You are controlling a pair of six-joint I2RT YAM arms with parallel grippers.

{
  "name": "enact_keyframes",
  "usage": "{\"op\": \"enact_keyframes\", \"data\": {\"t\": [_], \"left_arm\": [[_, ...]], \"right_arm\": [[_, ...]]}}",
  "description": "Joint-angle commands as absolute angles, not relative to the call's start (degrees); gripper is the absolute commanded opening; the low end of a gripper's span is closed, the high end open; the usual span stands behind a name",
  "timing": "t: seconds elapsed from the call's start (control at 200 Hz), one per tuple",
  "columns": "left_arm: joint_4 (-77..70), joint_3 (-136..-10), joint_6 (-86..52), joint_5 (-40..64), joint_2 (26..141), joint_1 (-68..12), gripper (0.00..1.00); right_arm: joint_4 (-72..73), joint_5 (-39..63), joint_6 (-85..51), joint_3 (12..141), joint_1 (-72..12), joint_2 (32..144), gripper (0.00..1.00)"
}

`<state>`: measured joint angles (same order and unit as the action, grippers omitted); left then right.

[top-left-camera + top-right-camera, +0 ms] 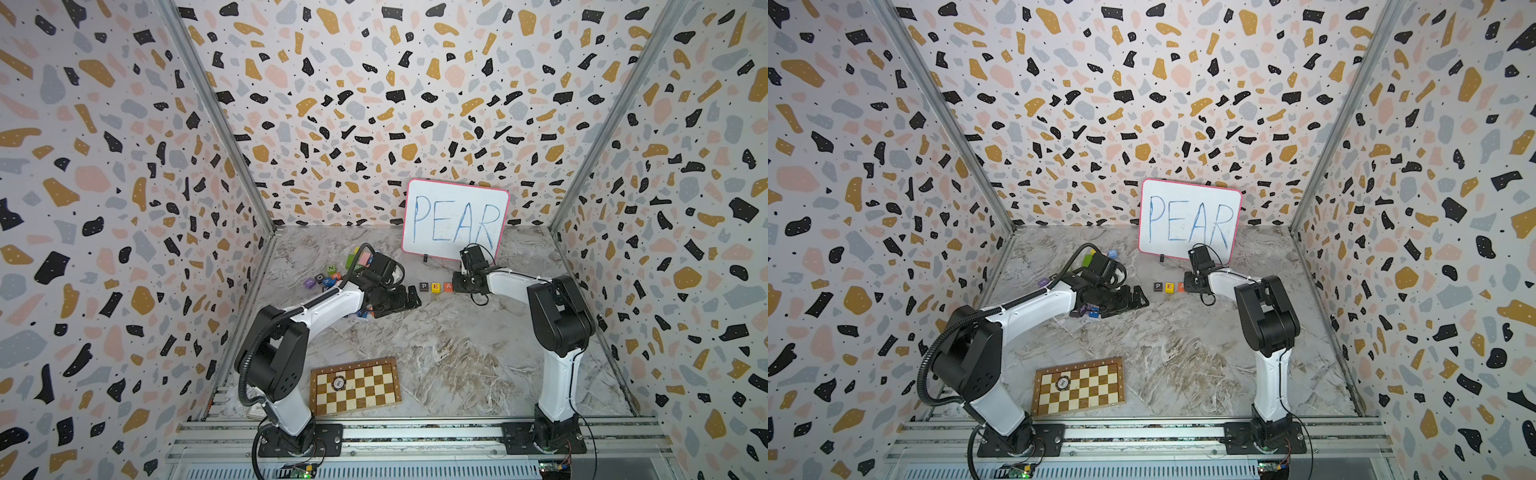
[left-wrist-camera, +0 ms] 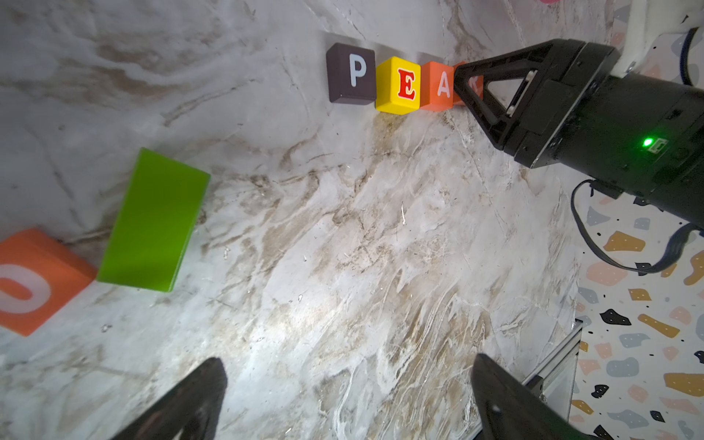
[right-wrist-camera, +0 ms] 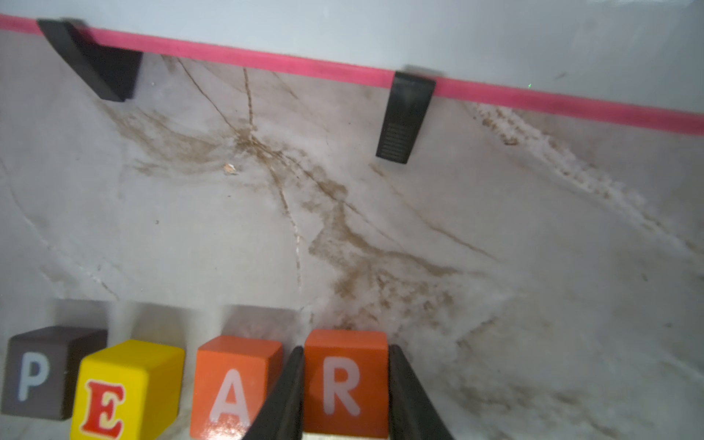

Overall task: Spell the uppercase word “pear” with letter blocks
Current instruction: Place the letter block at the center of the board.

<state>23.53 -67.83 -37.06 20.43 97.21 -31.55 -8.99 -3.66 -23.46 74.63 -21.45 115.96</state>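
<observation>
Nearest the rail, a wooden chessboard (image 1: 355, 386) lies flat on the marble-patterned desk (image 1: 436, 353), with a round poker chip (image 1: 340, 383) resting on its squares. Farther in, the left claw (image 2: 348, 360) hangs low over bare desk, its jaws spread wide and nothing between them. A plain green bar (image 2: 152, 221) and an orange cube marked O (image 2: 34, 278) lie off to its side. Beyond it the letter blocks form a row. The blackish P cube (image 3: 34, 375), the yellow E cube (image 3: 122, 392) and the orange-red A cube (image 3: 232, 388) stand close side by side. The right claw (image 3: 346, 381) is clenched on the orange R cube (image 3: 344, 362) at the row's end, just beside the A, with one finger (image 3: 285, 392) slotted between the two. Whether the R rests on the desk cannot be told. Behind the row, a pink-rimmed whiteboard (image 1: 455, 220) with PEAR written in blue stands in front of the back wall
</observation>
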Motion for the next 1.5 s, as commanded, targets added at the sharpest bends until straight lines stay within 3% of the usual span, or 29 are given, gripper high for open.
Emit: {"op": "enact_keyframes", "data": {"t": [0.0, 0.901, 1.071, 1.156, 1.307, 1.492], "left_arm": [[23.82, -67.06, -36.83, 19.93, 95.12, -31.20, 1.00], [23.99, -66.86, -36.67, 19.51, 94.23, -31.12, 0.99], [24.82, -67.44, -35.39, 18.30, 94.05, -31.12, 0.99], [27.13, -68.33, -33.93, 15.27, 93.18, -31.03, 0.99], [34.64, -70.76, -28.93, 4.19, 87.00, -30.76, 0.99], [25.89, -60.69, -23.89, -15.71, 77.30, -30.50, 0.99]], "right_arm": [[-13.51, -5.18, -24.89, 74.50, -21.88, 114.36, 0.29], [-14.77, -5.89, -25.49, 75.56, -22.85, 112.84, 0.33], [-14.84, -5.78, -24.84, 76.03, -23.03, 112.05, 0.43], [-13.78, -6.03, -23.80, 75.62, -23.07, 111.08, 0.55], [-9.61, -10.24, -19.59, 72.81, -23.75, 108.12, 0.72], [9.51, -12.49, -11.85, 57.28, -20.37, 95.87, 0.88]]}}
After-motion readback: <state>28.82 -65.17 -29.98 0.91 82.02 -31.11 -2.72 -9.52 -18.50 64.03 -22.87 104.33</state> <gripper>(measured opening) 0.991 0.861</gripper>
